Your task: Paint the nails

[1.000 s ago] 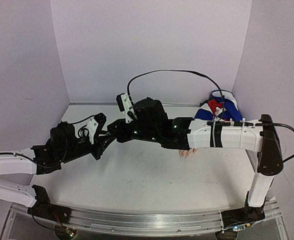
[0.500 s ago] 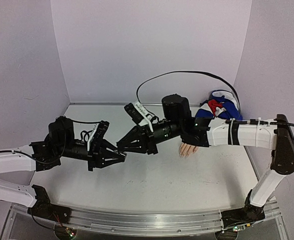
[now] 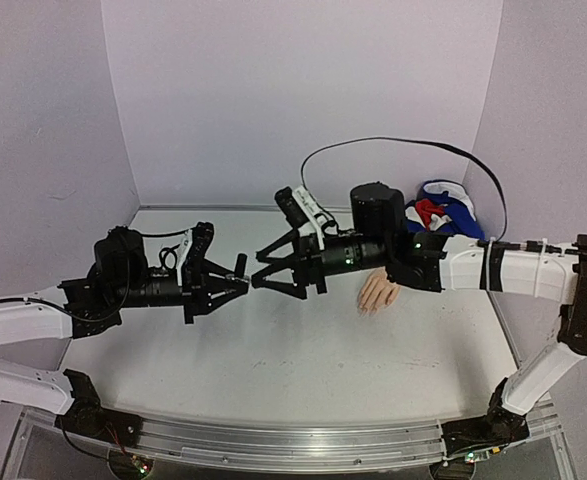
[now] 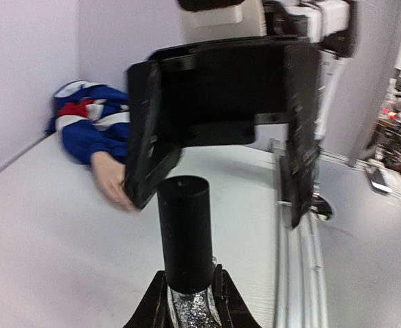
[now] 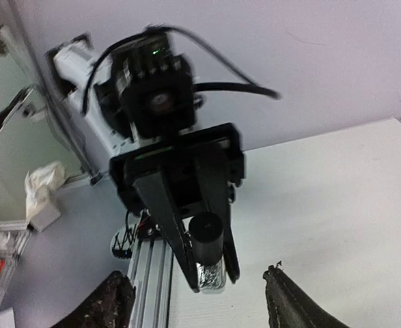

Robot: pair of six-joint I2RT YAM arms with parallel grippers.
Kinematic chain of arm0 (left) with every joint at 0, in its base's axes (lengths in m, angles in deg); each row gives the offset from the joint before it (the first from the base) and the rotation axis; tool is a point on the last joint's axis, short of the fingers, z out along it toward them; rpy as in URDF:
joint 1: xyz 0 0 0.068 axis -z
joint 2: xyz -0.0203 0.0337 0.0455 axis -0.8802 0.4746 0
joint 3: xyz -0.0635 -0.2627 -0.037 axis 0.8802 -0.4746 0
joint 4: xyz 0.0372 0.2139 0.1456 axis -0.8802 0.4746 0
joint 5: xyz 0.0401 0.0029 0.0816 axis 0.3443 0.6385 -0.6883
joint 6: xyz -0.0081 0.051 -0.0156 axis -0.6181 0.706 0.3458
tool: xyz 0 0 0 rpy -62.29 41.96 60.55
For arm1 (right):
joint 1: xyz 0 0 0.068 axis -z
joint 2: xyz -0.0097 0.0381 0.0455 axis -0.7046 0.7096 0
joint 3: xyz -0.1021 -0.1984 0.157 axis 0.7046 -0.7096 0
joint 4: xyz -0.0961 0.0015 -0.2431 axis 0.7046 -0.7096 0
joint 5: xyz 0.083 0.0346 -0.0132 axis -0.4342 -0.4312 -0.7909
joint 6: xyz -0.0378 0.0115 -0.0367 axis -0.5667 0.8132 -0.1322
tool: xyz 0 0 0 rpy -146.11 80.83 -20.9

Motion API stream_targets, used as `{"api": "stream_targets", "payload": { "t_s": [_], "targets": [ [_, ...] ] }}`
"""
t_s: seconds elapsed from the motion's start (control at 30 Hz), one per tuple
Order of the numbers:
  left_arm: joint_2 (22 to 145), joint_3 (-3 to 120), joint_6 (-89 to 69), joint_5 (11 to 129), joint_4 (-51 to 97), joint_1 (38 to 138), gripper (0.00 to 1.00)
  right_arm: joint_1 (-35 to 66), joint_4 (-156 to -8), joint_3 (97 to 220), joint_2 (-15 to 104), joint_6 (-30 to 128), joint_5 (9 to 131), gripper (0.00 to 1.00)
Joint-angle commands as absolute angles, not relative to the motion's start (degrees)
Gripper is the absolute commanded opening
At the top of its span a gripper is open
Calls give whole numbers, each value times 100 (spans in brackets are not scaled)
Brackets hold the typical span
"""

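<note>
One small bottle (image 4: 184,232) (image 3: 240,276) (image 5: 207,254) pinched by its glittery body in the left end effector (image 4: 186,297) (image 3: 233,283) (image 5: 210,273), above the tabletop (image 3: 323,370), black cap (image 4: 184,205) pointing up. Fingers of the right one spread wide just at the cap, around it or only in front of it not possible to tell. Mannequin hand (image 3: 380,292) (image 4: 110,176) lying on the tabletop under the right arm, blue, white and red sleeve (image 3: 445,212) (image 4: 91,126) toward the back right corner, the nails (image 3: 367,309) at its fingertips too small to make out.

No legible text or labels, seemingly.
</note>
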State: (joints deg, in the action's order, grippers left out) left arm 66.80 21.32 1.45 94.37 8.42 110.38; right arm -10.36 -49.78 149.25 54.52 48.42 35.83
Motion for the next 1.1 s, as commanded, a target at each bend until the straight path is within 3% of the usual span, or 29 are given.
{"api": "stream_targets", "payload": {
  "t_s": [0.0,0.1,0.33,0.63,0.97,1.07],
  "targets": [
    [6664,2069,302,6571,750,10992,0,-987,-4716,14867,5105,5762,5496,71],
    [6858,2146,264,5837,846,10992,0,-1200,-4453,14762,5165,6212,6163,74],
    [7123,2236,248,5978,847,10992,0,-1636,-4802,15725,6036,7147,7605,71],
    [7068,2223,307,6127,847,10992,0,-1664,-5232,16630,6887,7602,8004,43],
    [6961,2162,223,6330,847,10992,0,-1704,-5179,16838,7183,7735,7801,36],
    [6954,2179,227,6427,847,10996,0,-1705,-5104,16845,7232,7716,7595,26]
  ]
}}
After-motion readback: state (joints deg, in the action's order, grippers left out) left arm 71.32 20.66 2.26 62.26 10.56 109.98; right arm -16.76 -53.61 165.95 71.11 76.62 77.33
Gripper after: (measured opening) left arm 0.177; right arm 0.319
